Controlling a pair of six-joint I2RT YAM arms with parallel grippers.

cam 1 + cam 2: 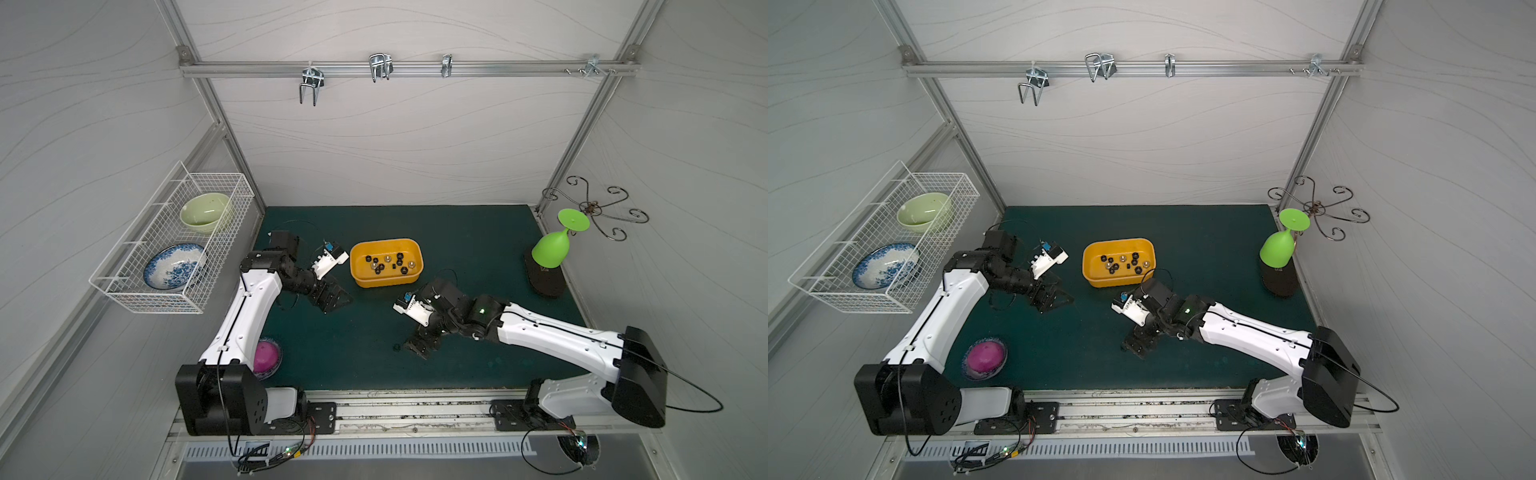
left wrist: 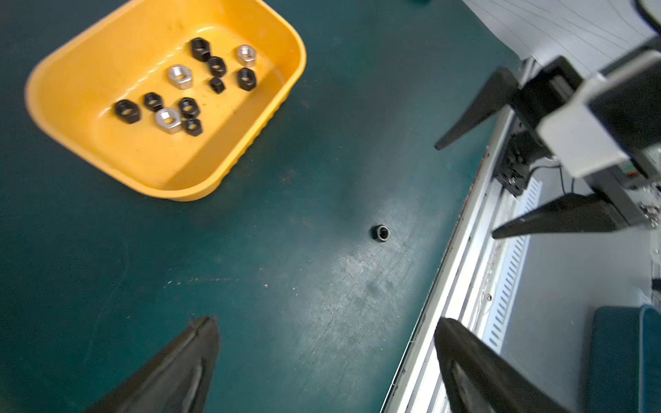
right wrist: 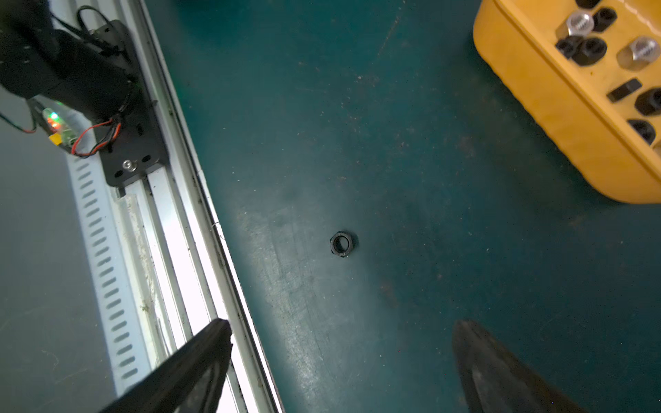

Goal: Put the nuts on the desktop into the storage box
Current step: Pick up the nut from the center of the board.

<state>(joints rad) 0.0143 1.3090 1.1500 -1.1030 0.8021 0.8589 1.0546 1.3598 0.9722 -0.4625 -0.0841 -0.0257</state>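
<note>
One black nut [image 3: 343, 244] sits alone on the green desktop [image 1: 457, 257], just beside the right gripper [image 3: 341, 323], which is spread wide and empty. The left gripper [image 2: 326, 320] gapes too, holding nothing. The other nuts [image 2: 180, 76] lie in the yellow box [image 2: 250, 136].

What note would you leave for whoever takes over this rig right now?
Left claw: open, empty, beside the box.
Right claw: open, empty, low over the desktop.
Done: eleven nuts lie in the box, eight black and three silver.
Left: one black nut lies flat on the desktop, between the box and the front rail, close to the right claw. Probably best taken with that claw and dropped in the box. No other loose nut shows.
</note>
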